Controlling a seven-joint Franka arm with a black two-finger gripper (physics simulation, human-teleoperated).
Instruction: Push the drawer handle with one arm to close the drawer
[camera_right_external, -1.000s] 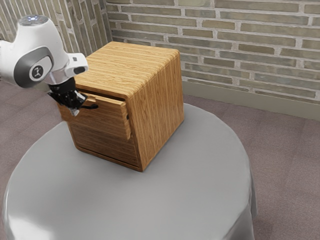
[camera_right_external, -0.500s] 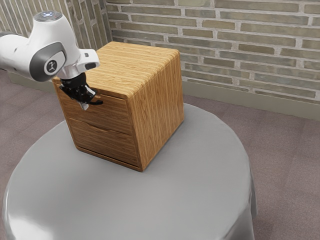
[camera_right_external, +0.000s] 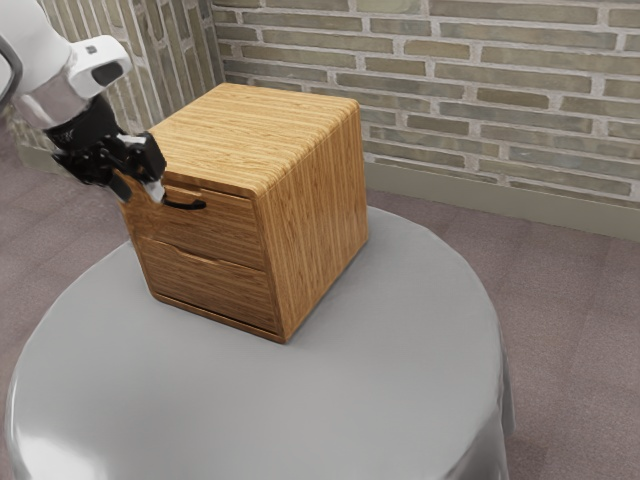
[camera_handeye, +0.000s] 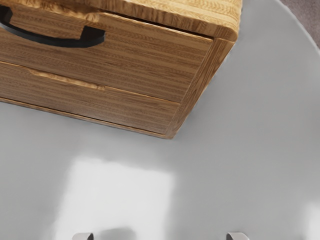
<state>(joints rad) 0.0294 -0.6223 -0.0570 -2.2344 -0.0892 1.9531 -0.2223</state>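
Observation:
My gripper (camera_right_external: 138, 190) is in front of the wooden cabinet's upper left part in the exterior view, its two fingers spread. In the wrist view the gripper (camera_handeye: 160, 236) has its tips far apart at the lower edge, nothing between them, away from the handle. The top drawer (camera_right_external: 225, 221) sits flush in the cabinet, as does the top drawer (camera_handeye: 145, 60) in the wrist view. Its curved black handle (camera_right_external: 185, 206) is partly overlapped by one fingertip in the exterior view; the handle (camera_handeye: 55, 41) stands out from the drawer front.
The cabinet (camera_right_external: 315, 190) stands on a round table with a grey cloth (camera_right_external: 400, 350). A lower drawer (camera_right_external: 210, 284) is flush too. Behind the cabinet is a brick wall (camera_right_external: 480, 90).
The top drawer went from sticking out to flush within the first half second. After that my hand drew back toward the exterior view's left, and its fingers now show spread.

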